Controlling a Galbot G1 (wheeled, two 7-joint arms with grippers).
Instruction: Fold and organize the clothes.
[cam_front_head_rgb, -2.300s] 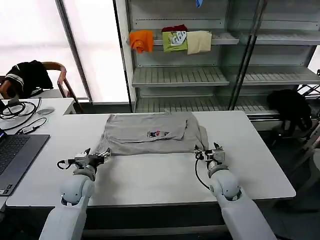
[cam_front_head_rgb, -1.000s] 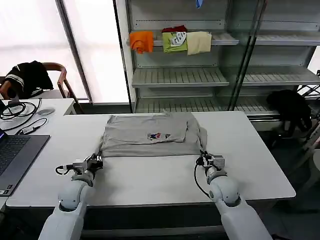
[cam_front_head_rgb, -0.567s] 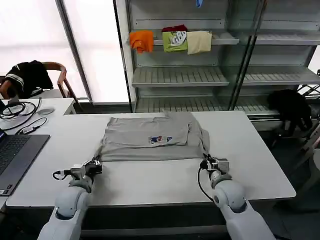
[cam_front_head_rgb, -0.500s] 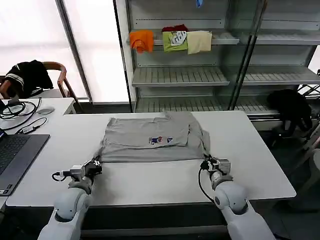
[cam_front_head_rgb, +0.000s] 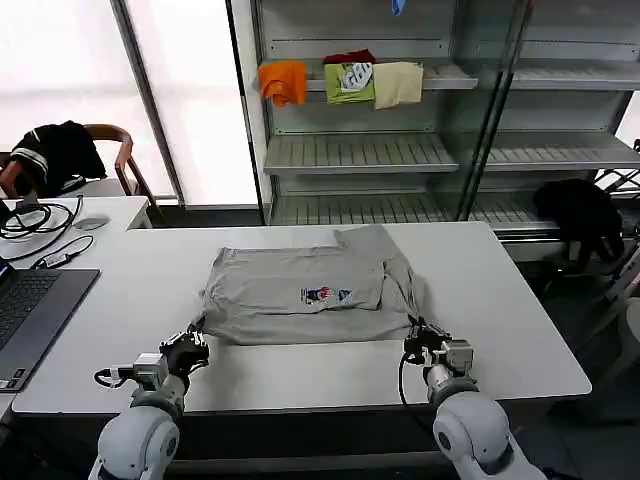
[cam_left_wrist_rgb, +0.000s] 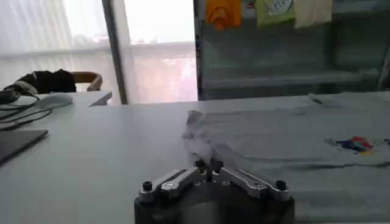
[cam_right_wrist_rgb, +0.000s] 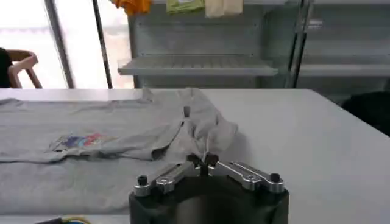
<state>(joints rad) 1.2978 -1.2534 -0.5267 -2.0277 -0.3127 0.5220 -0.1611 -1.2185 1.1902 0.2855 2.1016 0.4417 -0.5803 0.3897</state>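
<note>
A light grey T-shirt with a small multicolour chest print lies partly folded on the white table. My left gripper is shut on the shirt's near left corner, which bunches up at its tips. At the near right corner, the right gripper is shut on a bunched fold of the same shirt. Both sit low near the table's front edge. The print faces up.
A laptop and cables lie on the left desk, beside a chair draped with a black garment. Behind the table, a shelf unit holds orange, green and cream folded garments. Another black garment hangs at right.
Both grippers have drawn back toward the table's front edge, pulling the grey T-shirt nearer along the table. The shirt's near corners are now pinched.
</note>
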